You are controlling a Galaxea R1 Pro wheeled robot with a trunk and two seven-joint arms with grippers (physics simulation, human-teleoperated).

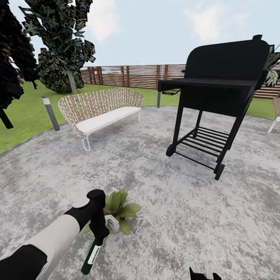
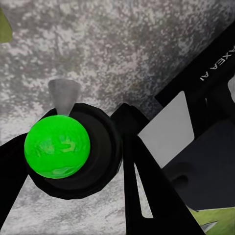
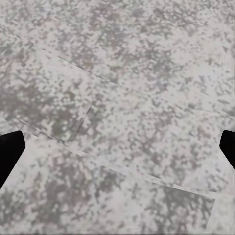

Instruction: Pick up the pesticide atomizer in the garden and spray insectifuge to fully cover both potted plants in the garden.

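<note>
My left gripper [image 1: 100,232] is shut on the pesticide atomizer [image 1: 90,257], a slim dark-green bottle with a white label that hangs with its base toward me. Its whitish-grey trigger head [image 1: 112,224] sits right against the potted plant [image 1: 119,207], a rosette of broad light-green leaves on the stone patio. In the left wrist view a bright green ball at the bottle's black end sits between the black fingers [image 2: 143,188], and the grey nozzle [image 2: 64,94] points at the patio. The darker spiky plant is out of view. My right gripper [image 3: 117,149] is open over bare stone.
A black barbecue grill [image 1: 222,89] on wheels stands at the right of the patio [image 1: 163,194]. A wicker sofa [image 1: 102,109] sits at the back left, with a short bollard light [image 1: 50,112] beside it. Lawn [image 1: 23,116], trees and a brown slat fence [image 1: 132,76] lie behind.
</note>
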